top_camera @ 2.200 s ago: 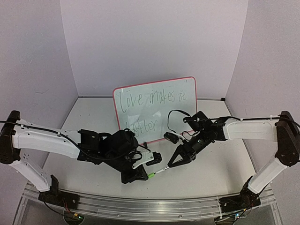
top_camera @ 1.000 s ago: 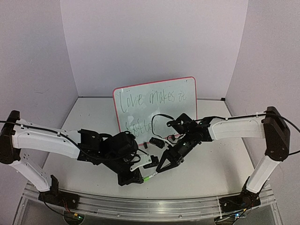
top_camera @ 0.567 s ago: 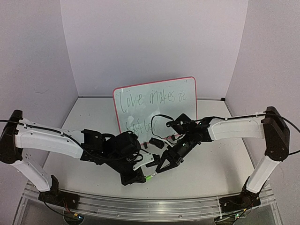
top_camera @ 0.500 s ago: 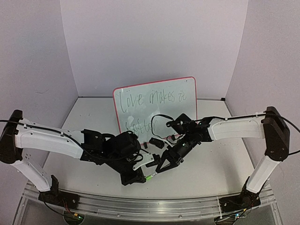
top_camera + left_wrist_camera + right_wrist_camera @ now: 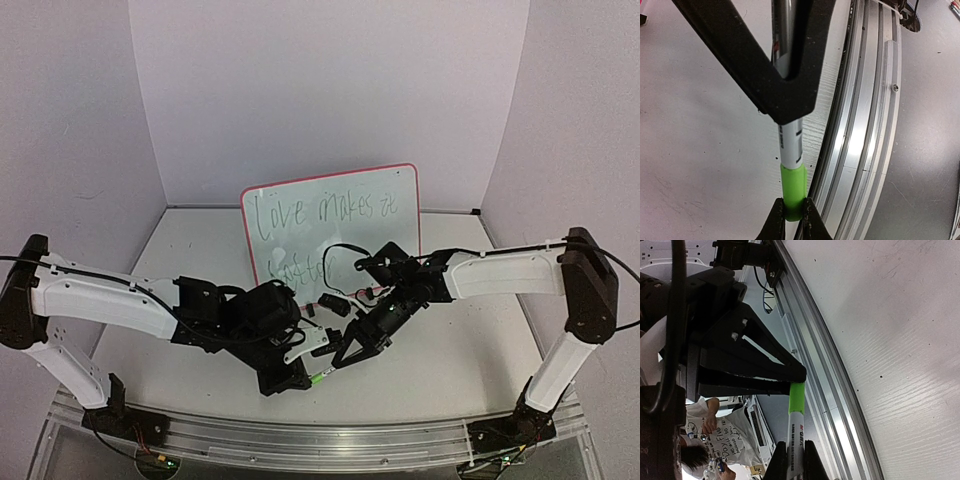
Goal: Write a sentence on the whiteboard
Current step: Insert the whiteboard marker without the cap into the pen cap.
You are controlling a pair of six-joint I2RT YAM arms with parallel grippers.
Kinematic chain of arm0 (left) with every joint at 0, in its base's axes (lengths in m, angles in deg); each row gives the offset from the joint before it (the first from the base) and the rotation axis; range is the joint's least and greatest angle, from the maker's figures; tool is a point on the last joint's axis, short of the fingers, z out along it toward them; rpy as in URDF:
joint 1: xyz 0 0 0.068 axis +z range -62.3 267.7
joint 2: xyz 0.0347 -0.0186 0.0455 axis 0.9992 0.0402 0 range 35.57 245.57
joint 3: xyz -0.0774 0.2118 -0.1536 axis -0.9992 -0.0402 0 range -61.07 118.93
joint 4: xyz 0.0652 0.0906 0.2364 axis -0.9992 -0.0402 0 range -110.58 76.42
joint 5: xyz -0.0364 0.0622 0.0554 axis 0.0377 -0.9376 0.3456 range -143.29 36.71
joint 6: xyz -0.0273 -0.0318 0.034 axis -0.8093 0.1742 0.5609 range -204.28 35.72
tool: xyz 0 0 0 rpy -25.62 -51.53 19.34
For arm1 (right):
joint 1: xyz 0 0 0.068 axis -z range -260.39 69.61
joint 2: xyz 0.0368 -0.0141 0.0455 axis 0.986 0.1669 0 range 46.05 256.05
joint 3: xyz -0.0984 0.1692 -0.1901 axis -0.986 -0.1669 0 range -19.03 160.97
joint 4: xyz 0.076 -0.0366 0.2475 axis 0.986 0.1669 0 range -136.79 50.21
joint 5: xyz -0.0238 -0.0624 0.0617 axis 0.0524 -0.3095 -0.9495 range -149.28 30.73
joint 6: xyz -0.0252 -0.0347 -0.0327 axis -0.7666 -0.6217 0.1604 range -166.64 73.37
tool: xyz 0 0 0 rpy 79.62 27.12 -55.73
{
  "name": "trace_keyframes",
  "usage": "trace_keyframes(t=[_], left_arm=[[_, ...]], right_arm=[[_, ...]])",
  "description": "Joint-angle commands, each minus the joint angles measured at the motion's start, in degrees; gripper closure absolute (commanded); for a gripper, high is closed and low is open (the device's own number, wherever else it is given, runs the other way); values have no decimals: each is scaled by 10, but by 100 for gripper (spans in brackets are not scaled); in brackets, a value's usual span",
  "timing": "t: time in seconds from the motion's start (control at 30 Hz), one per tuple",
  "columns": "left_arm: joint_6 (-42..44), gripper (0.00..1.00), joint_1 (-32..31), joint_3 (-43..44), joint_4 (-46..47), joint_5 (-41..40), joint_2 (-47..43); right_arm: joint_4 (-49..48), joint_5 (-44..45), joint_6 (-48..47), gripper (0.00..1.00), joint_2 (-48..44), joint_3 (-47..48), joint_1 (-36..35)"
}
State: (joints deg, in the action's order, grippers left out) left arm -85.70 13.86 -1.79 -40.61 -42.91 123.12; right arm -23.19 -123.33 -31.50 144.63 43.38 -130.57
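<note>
The whiteboard (image 5: 396, 246) stands upright at the back of the table, red-pink rim around it. The sentence (image 5: 322, 212) runs across it in thin green handwriting; its lower line is partly hidden behind the arms. In front of the board both grippers meet low over the table on one marker (image 5: 330, 370). My left gripper (image 5: 306, 379) (image 5: 794, 219) is shut on the green cap (image 5: 792, 187). The white barrel (image 5: 796, 437) sits pinched in my right gripper (image 5: 344, 358) (image 5: 790, 460), which is shut. The right gripper's black fingers (image 5: 765, 65) fill the top of the left wrist view.
An aluminium rail (image 5: 300, 442) (image 5: 865, 130) runs along the table's near edge, just beside the marker. Pale walls close the left, back and right sides. The white tabletop (image 5: 450, 370) stretches to the right of the grippers.
The right arm has swung left and nearer to the left gripper since the earliest frame. Over the last second both arms hold almost still, and the grips stay the same.
</note>
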Motion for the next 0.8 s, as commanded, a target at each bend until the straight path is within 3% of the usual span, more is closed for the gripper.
trace_keyframes(t=[0.0,0.33,0.53,0.67,0.77], left_arm=[[27,100,6,74,222,-41,-19],[39,100,15,91,236,-35,-13],[22,100,16,70,177,-34,-5],[-18,100,16,24,125,-34,-11],[-37,100,16,-3,88,-37,-12]], right_arm=[[-50,-31,2,100,14,6,-38],[-50,-23,4,100,16,8,-45],[-27,99,2,100,-18,17,-43],[46,149,-42,89,-44,33,-30],[105,178,-82,67,-52,45,-6]])
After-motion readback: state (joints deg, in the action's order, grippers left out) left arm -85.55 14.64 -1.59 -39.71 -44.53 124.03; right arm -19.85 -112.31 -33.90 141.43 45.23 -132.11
